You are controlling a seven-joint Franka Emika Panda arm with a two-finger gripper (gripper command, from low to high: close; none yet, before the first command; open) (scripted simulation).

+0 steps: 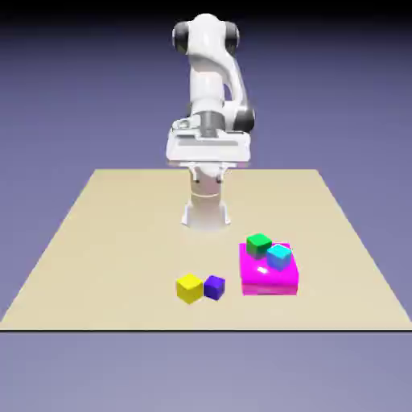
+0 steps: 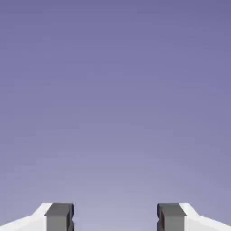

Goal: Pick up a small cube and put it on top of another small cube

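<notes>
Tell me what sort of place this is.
Probably a simulated robot test scene: a white arm over a plain table, small colored cubes, and a blank blue-violet backdrop.

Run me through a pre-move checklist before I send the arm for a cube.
- Gripper open: ok, its fingertips stand wide apart.
- Nothing held: ok, only backdrop shows between the fingertips.
- Hand camera sees a cube: not ok, it shows no cube.
- Cube stacked on another: not ok; the green cube and cyan cube are on the magenta block.
- Gap between yellow cube and blue cube wide enough for a finger: cannot tell, they look very close.
</notes>
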